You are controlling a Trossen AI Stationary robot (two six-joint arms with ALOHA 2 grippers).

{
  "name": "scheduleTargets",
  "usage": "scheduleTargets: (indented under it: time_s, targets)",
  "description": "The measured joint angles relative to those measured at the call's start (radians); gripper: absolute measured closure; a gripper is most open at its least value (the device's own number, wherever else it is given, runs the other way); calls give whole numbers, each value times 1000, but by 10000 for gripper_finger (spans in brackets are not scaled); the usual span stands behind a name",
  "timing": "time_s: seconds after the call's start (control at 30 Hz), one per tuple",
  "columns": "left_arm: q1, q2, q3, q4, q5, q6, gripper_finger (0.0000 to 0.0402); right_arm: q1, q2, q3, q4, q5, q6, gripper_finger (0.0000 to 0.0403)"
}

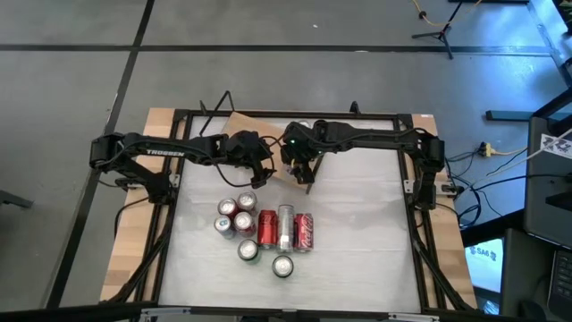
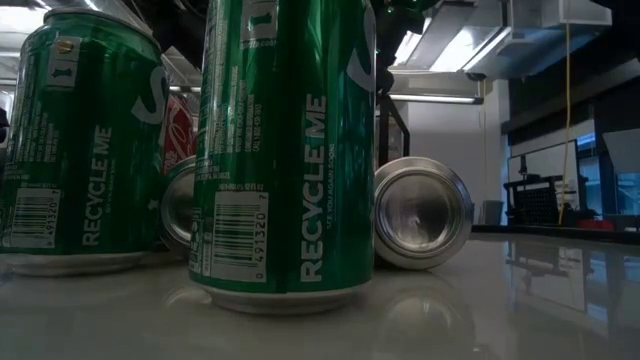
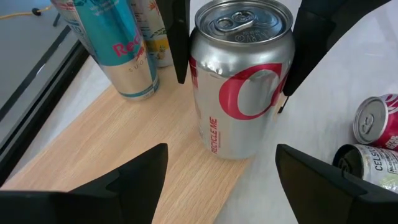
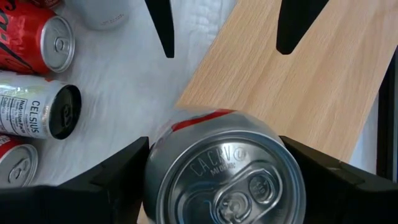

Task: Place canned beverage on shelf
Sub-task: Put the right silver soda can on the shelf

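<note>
A silver can with a red mark point(image 3: 239, 81) stands upright at the near edge of the light-brown wooden shelf point(image 3: 106, 149), which shows in the high view point(image 1: 239, 123) at the table's far middle. My right gripper point(image 4: 214, 143) is shut on this can from above. My left gripper point(image 3: 221, 152) is open and empty, facing the can from the table's left side; in the high view it point(image 1: 268, 170) sits close beside the right gripper point(image 1: 304, 177). A teal can point(image 3: 121, 50) and another can point(image 3: 152, 28) stand farther back on the shelf. My right gripper pinches the silver can's side wall, upper half point(image 3: 199, 62), between its two fingers point(image 3: 180, 37), one on each opposite side. The fingers come from above, pointing down. The can is upright with its base at the shelf's edge point(image 3: 224, 152).
Several cans stand and lie in a cluster on the white tabletop point(image 1: 357, 224) near the middle point(image 1: 259, 228), red and Celsius ones point(image 4: 37, 112) close to the shelf. Two green cans point(image 2: 285, 150) fill the low view. A black frame point(image 1: 420, 170) rings the table.
</note>
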Motion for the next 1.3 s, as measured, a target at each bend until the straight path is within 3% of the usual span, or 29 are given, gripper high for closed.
scheduleTargets:
  time_s: [1.3]
  targets:
    - [0, 0, 0, 0, -1, -5, 114, -1, 4, -2, 27, 8, 0, 86]
